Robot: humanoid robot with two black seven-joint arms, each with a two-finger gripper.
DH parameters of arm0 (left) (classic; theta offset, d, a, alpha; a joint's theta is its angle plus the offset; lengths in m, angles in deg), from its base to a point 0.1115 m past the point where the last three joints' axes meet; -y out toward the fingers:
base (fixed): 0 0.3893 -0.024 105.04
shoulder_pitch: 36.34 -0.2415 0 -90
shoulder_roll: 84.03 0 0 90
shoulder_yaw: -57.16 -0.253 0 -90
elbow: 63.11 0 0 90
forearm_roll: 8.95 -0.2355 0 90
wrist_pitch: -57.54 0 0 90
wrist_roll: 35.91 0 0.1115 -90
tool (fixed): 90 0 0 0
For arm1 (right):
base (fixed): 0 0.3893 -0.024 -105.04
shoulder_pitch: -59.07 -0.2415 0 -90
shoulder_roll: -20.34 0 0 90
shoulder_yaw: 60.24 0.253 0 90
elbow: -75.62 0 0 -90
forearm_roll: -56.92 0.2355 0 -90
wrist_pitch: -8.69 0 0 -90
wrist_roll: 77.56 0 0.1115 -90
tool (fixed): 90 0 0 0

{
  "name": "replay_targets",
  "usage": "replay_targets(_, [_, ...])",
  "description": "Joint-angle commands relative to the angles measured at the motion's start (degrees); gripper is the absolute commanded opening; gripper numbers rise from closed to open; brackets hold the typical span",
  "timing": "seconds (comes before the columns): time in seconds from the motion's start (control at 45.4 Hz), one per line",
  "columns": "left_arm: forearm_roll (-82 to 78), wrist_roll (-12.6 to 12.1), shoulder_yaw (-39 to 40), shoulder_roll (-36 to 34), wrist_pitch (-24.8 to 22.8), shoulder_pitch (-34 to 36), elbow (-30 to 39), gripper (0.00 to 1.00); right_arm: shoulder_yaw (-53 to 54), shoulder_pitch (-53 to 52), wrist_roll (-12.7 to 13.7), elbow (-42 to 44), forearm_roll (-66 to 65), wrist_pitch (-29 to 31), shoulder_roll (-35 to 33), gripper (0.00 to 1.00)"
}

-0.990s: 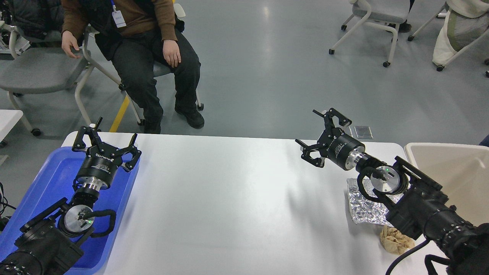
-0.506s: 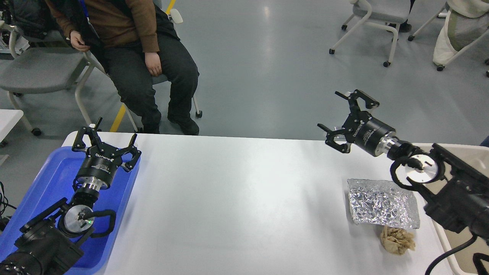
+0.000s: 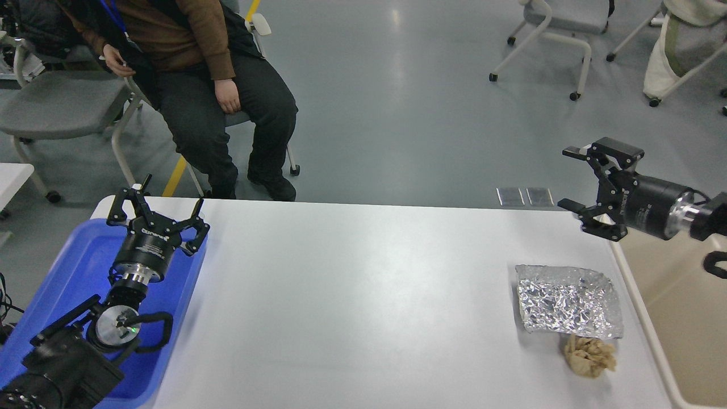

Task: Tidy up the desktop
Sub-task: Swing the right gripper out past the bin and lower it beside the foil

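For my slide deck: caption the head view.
Both open grippers, left and right, hover empty; crumpled foil and brown paper wad lie on the desktop.

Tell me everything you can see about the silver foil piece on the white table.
The foil piece is a crinkled, shiny silver sheet, roughly rectangular, with edges slightly curled up. It lies flat on the white desktop, near its right edge, beside the beige bin. A crumpled brown paper ball sits at its near edge, apparently touching it. No gripper touches it.
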Motion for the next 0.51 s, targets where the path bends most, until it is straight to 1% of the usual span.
replay_targets(0.0, [-0.1, -0.1, 0.0, -0.1, -0.2, 0.0, 0.0, 1.00, -5.3, -0.4, -2.4, -1.6, -20.9, 0.0, -9.1, 1.00])
replay_targets(0.088, [-0.1, -0.1, 0.0, -0.1, -0.3, 0.0, 0.0, 1.00, -8.4, -0.6, -7.3, -1.5, -29.7, -0.7, -9.9, 1.00])
replay_targets(0.154, [-0.1, -0.1, 0.1, 0.0, -0.3, 0.0, 0.0, 1.00, -11.1, -0.7, -9.4, -1.1, -35.1, -3.0, -9.9, 1.00])
replay_targets(0.264, [-0.1, -0.1, 0.1, -0.1, -0.3, 0.0, 0.0, 1.00, -17.0, -0.8, -10.5, -0.9, -41.6, -10.3, -9.3, 1.00])
replay_targets(0.396, [-0.1, -0.1, 0.1, -0.1, -0.3, 0.0, 0.0, 1.00, -27.3, -2.8, -10.5, 0.0, -46.9, -19.7, -8.0, 1.00])
replay_targets(0.484, [-0.1, -0.1, 0.1, -0.1, -0.3, -0.2, 0.0, 1.00, -33.6, -4.1, -10.5, 2.4, -49.0, -26.0, -5.4, 1.00])
